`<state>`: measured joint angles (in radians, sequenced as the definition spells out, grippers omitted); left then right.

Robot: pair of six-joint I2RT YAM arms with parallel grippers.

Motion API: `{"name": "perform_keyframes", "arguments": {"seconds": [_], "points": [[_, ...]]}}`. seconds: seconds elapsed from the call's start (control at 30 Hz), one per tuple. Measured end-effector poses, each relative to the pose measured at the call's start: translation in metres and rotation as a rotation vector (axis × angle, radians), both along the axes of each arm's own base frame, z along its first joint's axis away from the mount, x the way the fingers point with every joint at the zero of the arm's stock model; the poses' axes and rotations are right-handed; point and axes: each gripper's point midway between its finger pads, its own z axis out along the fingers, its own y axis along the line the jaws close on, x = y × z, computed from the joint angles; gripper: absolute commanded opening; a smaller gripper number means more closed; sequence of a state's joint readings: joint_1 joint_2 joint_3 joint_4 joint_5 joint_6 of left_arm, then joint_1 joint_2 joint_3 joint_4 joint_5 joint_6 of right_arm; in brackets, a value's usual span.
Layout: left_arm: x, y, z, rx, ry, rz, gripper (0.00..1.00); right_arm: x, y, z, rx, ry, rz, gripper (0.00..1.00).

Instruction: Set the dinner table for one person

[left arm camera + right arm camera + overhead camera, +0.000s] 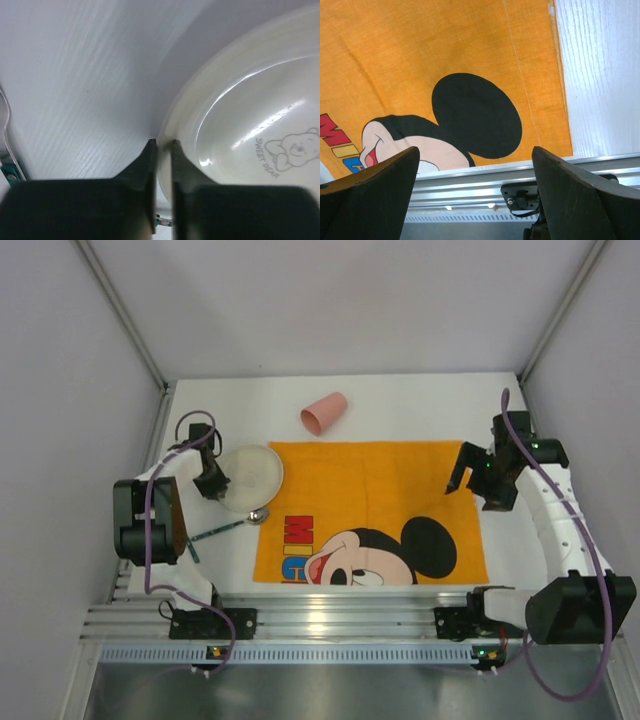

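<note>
We log the left gripper [163, 145] clamped on the cream bear-print plate [240, 100] rim between its jaws, and the right gripper [475, 148] with 2 fingers wide apart above the orange Mickey Mouse cloth [420, 50].

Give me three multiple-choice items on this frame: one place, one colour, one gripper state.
1. The pink cup lies: A on the table beyond the cloth's far edge; B on the cloth; C by the near rail.
2. The cloth is mostly: A blue; B orange; C green.
3. The left gripper is: A wide open; B gripping a spoon; C closed on the plate's rim.
Answers: 1 A, it lies tipped over on bare table; 2 B, orange surrounds the cartoon print; 3 C, its fingers pinch the rim.
</note>
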<state>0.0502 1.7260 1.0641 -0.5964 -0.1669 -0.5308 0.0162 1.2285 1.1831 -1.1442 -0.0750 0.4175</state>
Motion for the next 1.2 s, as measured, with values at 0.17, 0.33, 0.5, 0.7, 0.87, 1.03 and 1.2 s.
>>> {"name": "perform_keyframes", "arguments": {"seconds": [0.17, 0.33, 0.5, 0.7, 0.87, 1.03, 1.2], "points": [[0.019, -0.003, 0.016, -0.022, -0.103, -0.002, 0.00, -0.008, -0.002, 0.002, -0.009, -0.004, 0.003, 0.94], [0.017, -0.002, 0.040, -0.008, -0.156, 0.008, 0.00, -0.011, -0.003, 0.004, -0.015, -0.010, 0.001, 0.94], [0.032, 0.001, 0.106, 0.009, -0.302, 0.013, 0.00, -0.011, -0.004, 0.005, -0.021, -0.019, -0.002, 0.94], [0.052, -0.057, 0.171, -0.127, -0.493, -0.143, 0.00, -0.011, -0.004, 0.001, -0.023, -0.015, -0.003, 0.94], [0.025, -0.176, 0.158, -0.304, -0.465, -0.455, 0.00, -0.011, -0.004, -0.003, -0.021, -0.010, -0.002, 0.94], [-0.020, -0.254, 0.116, -0.404, -0.350, -0.636, 0.00, -0.010, -0.004, -0.004, -0.021, -0.009, -0.001, 0.94], [-0.034, -0.290, 0.074, -0.406, -0.258, -0.700, 0.00, -0.010, -0.004, -0.005, -0.021, -0.008, -0.001, 0.94]]}}
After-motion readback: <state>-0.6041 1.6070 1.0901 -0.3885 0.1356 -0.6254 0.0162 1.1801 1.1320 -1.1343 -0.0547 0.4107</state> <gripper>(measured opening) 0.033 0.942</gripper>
